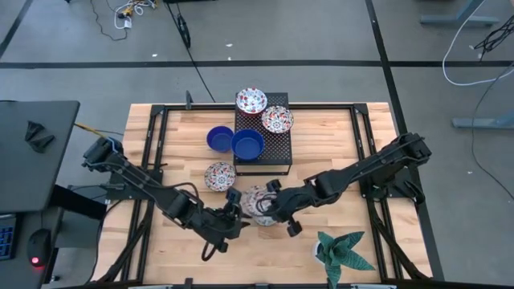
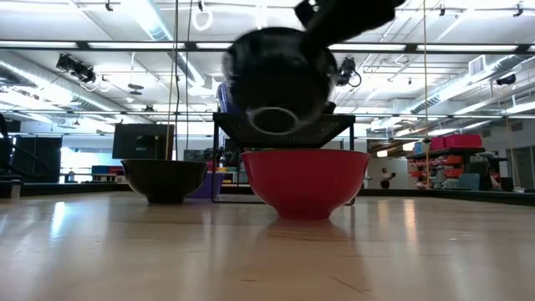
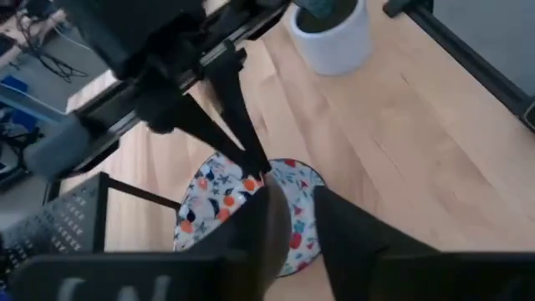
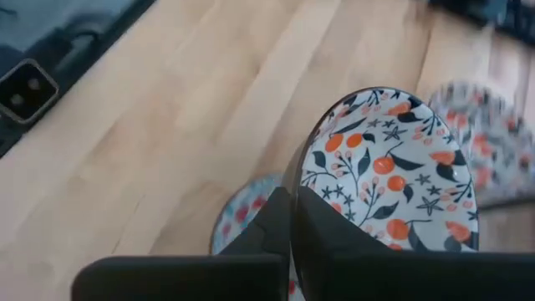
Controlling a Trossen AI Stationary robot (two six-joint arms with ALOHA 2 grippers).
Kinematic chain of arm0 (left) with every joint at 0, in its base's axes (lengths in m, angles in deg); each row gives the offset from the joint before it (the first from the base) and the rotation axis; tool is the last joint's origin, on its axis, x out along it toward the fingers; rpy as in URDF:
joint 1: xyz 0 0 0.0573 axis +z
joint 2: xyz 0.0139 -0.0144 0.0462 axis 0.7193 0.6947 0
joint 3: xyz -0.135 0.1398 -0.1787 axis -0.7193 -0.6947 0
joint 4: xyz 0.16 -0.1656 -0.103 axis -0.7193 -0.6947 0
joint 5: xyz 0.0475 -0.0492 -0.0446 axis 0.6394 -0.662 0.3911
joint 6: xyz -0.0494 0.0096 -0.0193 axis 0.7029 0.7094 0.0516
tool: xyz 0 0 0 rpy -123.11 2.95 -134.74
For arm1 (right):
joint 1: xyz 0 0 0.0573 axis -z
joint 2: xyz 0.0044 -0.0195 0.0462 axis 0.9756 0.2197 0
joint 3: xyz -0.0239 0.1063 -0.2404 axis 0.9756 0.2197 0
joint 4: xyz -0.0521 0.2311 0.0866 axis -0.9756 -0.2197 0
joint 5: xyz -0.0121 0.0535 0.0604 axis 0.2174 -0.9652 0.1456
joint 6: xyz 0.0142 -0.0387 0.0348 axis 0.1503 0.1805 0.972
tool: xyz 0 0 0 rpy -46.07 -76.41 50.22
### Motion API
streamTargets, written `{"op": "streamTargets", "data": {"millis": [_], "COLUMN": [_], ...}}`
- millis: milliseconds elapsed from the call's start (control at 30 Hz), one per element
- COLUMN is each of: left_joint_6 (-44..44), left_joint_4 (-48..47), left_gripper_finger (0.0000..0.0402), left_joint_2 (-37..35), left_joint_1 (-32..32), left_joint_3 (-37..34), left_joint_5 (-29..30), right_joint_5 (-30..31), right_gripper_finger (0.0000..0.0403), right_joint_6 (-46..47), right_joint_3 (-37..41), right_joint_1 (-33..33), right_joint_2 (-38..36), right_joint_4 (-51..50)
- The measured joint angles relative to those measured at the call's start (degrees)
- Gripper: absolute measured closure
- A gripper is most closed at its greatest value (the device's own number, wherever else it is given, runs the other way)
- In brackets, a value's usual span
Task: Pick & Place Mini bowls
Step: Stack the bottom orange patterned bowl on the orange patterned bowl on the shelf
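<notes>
right end effector (image 1: 271, 210) clamped on rim of a floral mini bowl (image 4: 393, 167) tilted on edge above a second floral bowl (image 4: 242, 219) on the desk (image 1: 321, 144), left end effector (image 1: 234, 210) just beside, grip state cannot tell

Three mini bowls (image 1: 251, 101) sit on a rack (image 1: 276, 148) at the table's (image 1: 337, 140) far edge; plant (image 1: 341, 250) near its front-right corner

Glossy glazed patterned bowl (image 4: 389, 171) is gleaming above a smooth pale wooden table (image 1: 337, 140); the black perforated metal stand (image 1: 275, 148) is looking matt.
</notes>
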Motion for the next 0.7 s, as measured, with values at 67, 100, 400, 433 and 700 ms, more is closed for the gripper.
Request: {"op": "streamTargets", "data": {"millis": [67, 100, 400, 433, 700], "left_joint_6": [-0.11, -0.08, 18.47, 20.17, 23.79], "left_joint_4": [-0.04, -0.76, -17.23, -16.70, 9.36], "left_gripper_finger": [0.0266, 0.0252, 0.0195, 0.0195, 0.0215], "left_joint_2": [-0.71, -1.20, -2.53, -2.54, -2.45], "left_joint_1": [0.07, 0.07, 0.02, 0.03, -0.15], "left_joint_3": [-0.02, -0.02, -1.62, -3.10, -21.69], "left_joint_5": [0.49, 1.00, 1.60, 1.97, 6.01], "right_joint_5": [1.17, 1.93, 9.58, 11.30, 29.44], "right_gripper_finger": [0.0399, 0.0399, 0.0399, 0.0399, 0.0397], "right_joint_6": [2.46, 4.18, 18.59, 19.16, 7.18], "right_joint_3": [-0.04, -0.31, -4.53, -5.52, -14.77], "right_joint_1": [-0.66, -1.15, -6.40, -6.74, -1.58], "right_joint_2": [-1.39, -2.17, -12.81, -14.10, -18.48], "right_joint_4": [-3.72, -6.31, -28.04, -30.03, -30.64]}}
